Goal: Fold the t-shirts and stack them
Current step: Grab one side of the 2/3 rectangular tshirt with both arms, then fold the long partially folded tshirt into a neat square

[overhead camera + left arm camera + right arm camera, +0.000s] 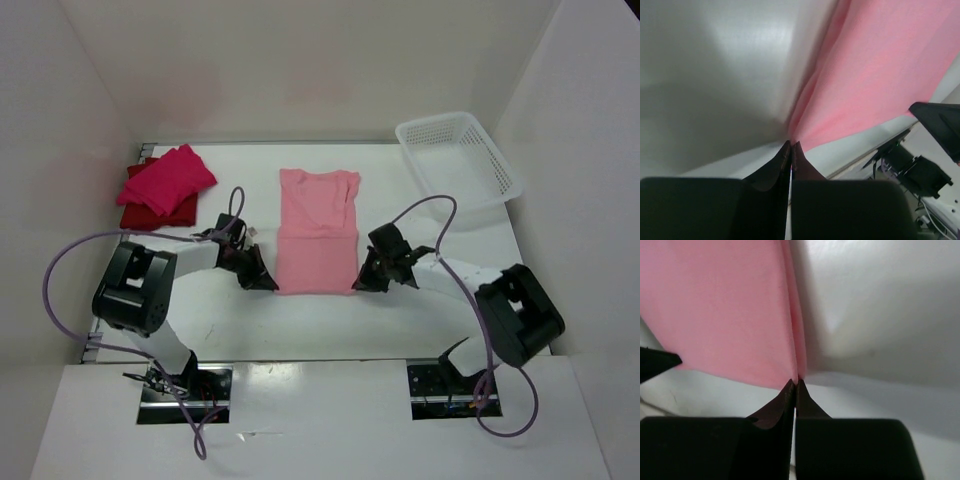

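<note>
Nearest the lenses: left claw (pixel 791 145), black tips pressed together. We note it nipping the near-left corner of the pale pink t-shirt (pixel 317 235), with creases running into the tips. Right claw (pixel 794 382) is likewise closed tight, its tips on the near-right corner, where a folded edge of the cloth meets them.

The shirt lies flat at mid-table (pixel 300 335), between the two arms. It makes a narrow oblong with its sides turned in. Its long axis runs near to far, collar at the far end and hem towards the arm bases.

Outward, left: the magenta t-shirt (pixel 170 178), a bunched bundle, lies on top of the dark red t-shirt (pixel 148 214) at the far-left corner. Both sit well apart from the pale one.

Outward, right: a white lattice basket (pixel 460 160) sits at the far-right corner, its long side angled to the table edge. Inside we see only its own lattice floor.
</note>
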`<action>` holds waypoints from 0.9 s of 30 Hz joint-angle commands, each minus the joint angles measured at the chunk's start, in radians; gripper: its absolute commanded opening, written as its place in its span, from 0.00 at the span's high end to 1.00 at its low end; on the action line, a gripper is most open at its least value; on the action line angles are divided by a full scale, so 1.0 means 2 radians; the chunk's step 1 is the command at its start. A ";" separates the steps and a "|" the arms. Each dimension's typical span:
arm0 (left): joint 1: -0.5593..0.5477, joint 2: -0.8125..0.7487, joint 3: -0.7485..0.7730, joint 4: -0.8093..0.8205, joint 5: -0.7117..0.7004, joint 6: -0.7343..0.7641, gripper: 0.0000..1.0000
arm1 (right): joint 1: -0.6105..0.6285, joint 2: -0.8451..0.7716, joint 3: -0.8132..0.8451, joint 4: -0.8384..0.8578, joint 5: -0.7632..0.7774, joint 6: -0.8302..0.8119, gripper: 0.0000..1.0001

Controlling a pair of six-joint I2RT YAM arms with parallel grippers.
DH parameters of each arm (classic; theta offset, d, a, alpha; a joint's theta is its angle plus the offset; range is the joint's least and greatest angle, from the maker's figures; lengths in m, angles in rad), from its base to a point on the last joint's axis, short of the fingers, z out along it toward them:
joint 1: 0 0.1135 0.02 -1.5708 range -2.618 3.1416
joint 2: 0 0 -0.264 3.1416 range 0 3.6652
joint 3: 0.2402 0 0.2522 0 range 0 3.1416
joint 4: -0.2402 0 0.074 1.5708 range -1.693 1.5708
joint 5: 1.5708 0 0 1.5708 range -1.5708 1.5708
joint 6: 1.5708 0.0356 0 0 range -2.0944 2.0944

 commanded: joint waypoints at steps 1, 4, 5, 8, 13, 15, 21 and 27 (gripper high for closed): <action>-0.002 -0.075 -0.035 -0.075 0.015 0.034 1.00 | 0.048 -0.074 -0.035 -0.058 -0.005 0.041 1.00; -0.002 -0.159 -0.069 -0.145 0.032 0.044 1.00 | 0.090 -0.155 -0.073 -0.095 -0.023 0.088 1.00; -0.002 -0.178 -0.076 -0.162 0.043 0.044 1.00 | 0.100 -0.182 -0.081 -0.108 -0.028 0.101 1.00; -0.002 -0.246 -0.087 -0.217 0.066 0.031 1.00 | 0.106 -0.291 -0.085 -0.170 -0.038 0.136 1.00; -0.002 -0.267 0.025 -0.266 0.034 0.022 1.00 | 0.041 -0.293 0.015 -0.214 -0.045 0.063 1.00; 0.008 -0.221 0.103 -0.241 0.013 0.022 1.00 | -0.002 -0.232 0.052 -0.203 -0.060 0.018 1.00; 0.013 -0.033 0.261 -0.156 -0.048 0.029 1.00 | -0.119 -0.016 0.223 -0.134 -0.084 -0.093 1.00; 0.013 0.126 0.367 -0.138 -0.075 0.029 1.00 | -0.152 0.165 0.336 -0.115 -0.058 -0.120 1.00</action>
